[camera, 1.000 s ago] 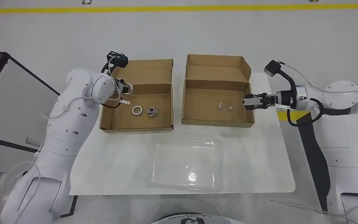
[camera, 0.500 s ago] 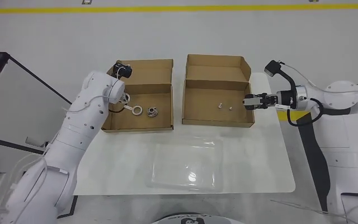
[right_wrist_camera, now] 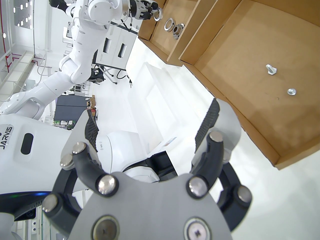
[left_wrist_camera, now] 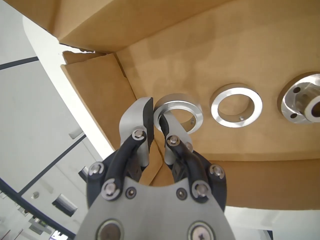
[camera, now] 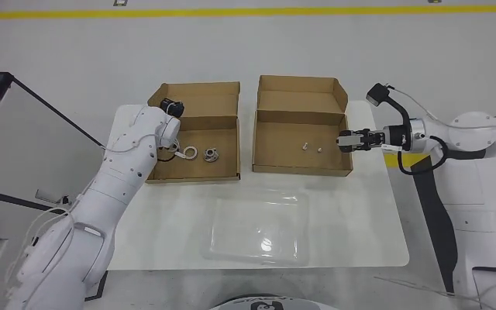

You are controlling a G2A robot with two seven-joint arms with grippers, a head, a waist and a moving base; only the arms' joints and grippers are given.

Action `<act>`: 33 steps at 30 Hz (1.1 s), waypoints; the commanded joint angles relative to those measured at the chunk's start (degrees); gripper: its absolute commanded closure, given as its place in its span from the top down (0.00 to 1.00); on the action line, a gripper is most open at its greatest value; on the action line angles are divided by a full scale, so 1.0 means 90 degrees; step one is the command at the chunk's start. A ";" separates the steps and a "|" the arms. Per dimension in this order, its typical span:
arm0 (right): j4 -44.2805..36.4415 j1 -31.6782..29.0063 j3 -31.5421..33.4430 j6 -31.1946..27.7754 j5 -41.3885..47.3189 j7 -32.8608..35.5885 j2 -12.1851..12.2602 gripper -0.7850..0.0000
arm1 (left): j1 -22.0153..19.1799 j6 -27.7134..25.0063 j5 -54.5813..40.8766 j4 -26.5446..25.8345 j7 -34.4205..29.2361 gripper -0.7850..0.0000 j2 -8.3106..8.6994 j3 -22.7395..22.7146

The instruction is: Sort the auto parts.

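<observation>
My left gripper (left_wrist_camera: 156,121) is shut on the rim of a silver metal ring (left_wrist_camera: 178,116), one finger inside the ring and one outside, low over the floor of the left cardboard box (camera: 194,170). Whether the ring touches the floor I cannot tell. Beside it in the box lie a second ring (left_wrist_camera: 236,112) and a flanged metal hub (left_wrist_camera: 302,101). The right cardboard box (camera: 298,167) holds two small bolts (camera: 304,144) (right_wrist_camera: 291,91). Over that box's right wall hangs my right gripper (camera: 341,142), open with nothing between its fingers.
A clear plastic tray (camera: 260,225) lies on the white table (camera: 364,225) in front of the two boxes. Both boxes have raised flaps along their far sides. A dark frame (camera: 31,101) stands off the table's left side.
My left arm has swung toward the near side and lowered the held ring into the left box, close to the other ring. The right arm has not moved.
</observation>
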 commanded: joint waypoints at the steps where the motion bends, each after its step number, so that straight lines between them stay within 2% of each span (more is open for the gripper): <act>1: 0.0000 0.0000 0.0000 0.0000 0.0002 0.0000 0.0000 1.00 | -0.0035 -0.0014 -0.0014 0.0128 0.0029 0.00 -0.0037 0.0037; 12: 0.0000 0.0000 0.0000 0.0000 0.0002 0.0000 0.0000 1.00 | -0.0194 0.0014 0.0025 0.0727 0.0195 0.00 -0.0218 0.0191; 16: 0.0000 0.0000 0.0000 0.0000 0.0002 0.0000 0.0000 1.00 | -0.0249 0.0009 0.0026 0.0896 0.0244 0.27 -0.0271 0.0211; 18: 0.0000 0.0000 0.0000 0.0000 0.0002 0.0000 0.0000 1.00 | -0.0280 0.0006 0.0030 0.0959 0.0242 0.36 -0.0294 0.0212; 20: 0.0000 0.0000 0.0000 0.0000 0.0002 0.0000 0.0000 1.00 | -0.0316 -0.0007 -0.0005 0.0981 0.0217 0.48 -0.0309 0.0183; 21: 0.0000 0.0000 0.0000 0.0000 0.0002 0.0000 0.0000 1.00 | -0.0325 -0.0015 -0.0002 0.0989 0.0211 0.51 -0.0314 0.0173; 22: 0.0000 0.0000 0.0000 0.0000 0.0002 0.0000 0.0000 1.00 | -0.0333 -0.0008 0.0013 0.0999 0.0214 0.62 -0.0317 0.0161; 24: 0.0000 0.0000 0.0000 0.0000 0.0002 0.0000 0.0000 1.00 | -0.0362 0.0042 -0.0065 0.0966 0.0241 0.70 -0.0318 0.0068; 27: 0.0000 0.0000 0.0000 0.0000 0.0002 0.0000 0.0000 1.00 | -0.0415 0.0039 -0.0138 0.0761 0.0137 1.00 -0.0278 -0.0134; 33: 0.0000 0.0000 0.0000 0.0000 0.0002 0.0000 0.0000 1.00 | -0.0216 -0.0147 -0.0356 -0.0189 -0.0245 1.00 -0.0088 -0.0749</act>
